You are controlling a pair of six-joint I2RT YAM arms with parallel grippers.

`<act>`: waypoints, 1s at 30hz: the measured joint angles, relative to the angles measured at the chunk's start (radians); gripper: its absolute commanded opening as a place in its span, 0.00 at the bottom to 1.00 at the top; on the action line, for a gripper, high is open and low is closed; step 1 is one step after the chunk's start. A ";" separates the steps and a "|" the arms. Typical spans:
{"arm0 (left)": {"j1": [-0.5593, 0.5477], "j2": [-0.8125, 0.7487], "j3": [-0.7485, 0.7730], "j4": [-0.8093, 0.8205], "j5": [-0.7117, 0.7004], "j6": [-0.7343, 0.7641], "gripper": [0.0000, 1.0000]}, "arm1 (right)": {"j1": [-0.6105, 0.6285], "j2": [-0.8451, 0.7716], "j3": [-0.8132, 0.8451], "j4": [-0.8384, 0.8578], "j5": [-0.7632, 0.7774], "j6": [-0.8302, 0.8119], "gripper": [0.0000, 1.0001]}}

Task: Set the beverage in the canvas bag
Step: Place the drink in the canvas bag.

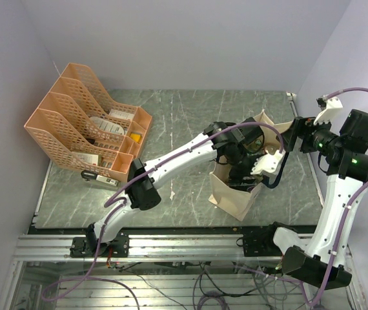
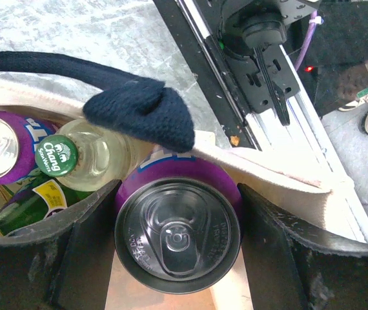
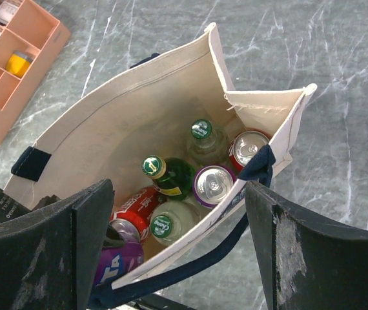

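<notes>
Beverage (image 2: 177,236): one purple can with a silver pull-tab top facing the left wrist camera. Its long axis is upright, in line with the tool's reach. It is clamped between the two dark fingers (image 2: 81,255) of the left tool (image 2: 179,194), one pressed to each flank, at the bottom centre of that view. The can is held just inside the rim of the canvas bag (image 1: 232,197), whose cream edge runs past it toward the right of the frame. A navy strap handle (image 2: 139,110) droops just above the can.

Canvas bag: stood open on the grey marbled tabletop (image 1: 171,116), right of centre in the top view. Contents seen in the right wrist view:
- a clear bottle with a green cap (image 3: 201,129)
- a green glass bottle (image 3: 168,177)
- a silver-topped purple can (image 3: 214,183)
- a red can (image 3: 248,147)
- a red cola can (image 3: 139,203)
- a second clear bottle (image 3: 164,226)

The floor is largely covered.

Right tool (image 3: 179,187): fingers spread wide and nothing gripped, posed over the bag mouth. Whether the rim is touched cannot be told.

Nearer arm: the left, with the can already within the mouth. The coming move is judged to be a straight descent along the can's axis, beside the Chang bottle (image 2: 74,158), then release. The strap and the neighbouring bottles are the likely snags.

Orange file trays (image 1: 81,123): upper left of the top view, holding small items, well apart from the bag.
</notes>
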 measured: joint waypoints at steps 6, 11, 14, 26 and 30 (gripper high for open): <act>0.000 -0.004 0.004 -0.043 -0.003 0.027 0.07 | 0.000 0.006 -0.010 0.000 -0.001 0.000 0.83; 0.001 -0.010 0.004 -0.055 -0.006 0.029 0.07 | 0.000 0.017 -0.022 0.004 -0.001 -0.003 0.83; 0.004 -0.010 0.004 -0.054 -0.001 0.019 0.07 | 0.000 0.022 -0.033 0.005 -0.004 -0.003 0.83; 0.048 -0.010 0.006 -0.053 0.078 -0.114 0.07 | 0.000 0.036 -0.048 0.008 -0.015 -0.026 0.83; 0.048 -0.010 -0.008 -0.054 0.084 -0.126 0.07 | 0.000 0.037 -0.062 0.008 -0.016 -0.027 0.83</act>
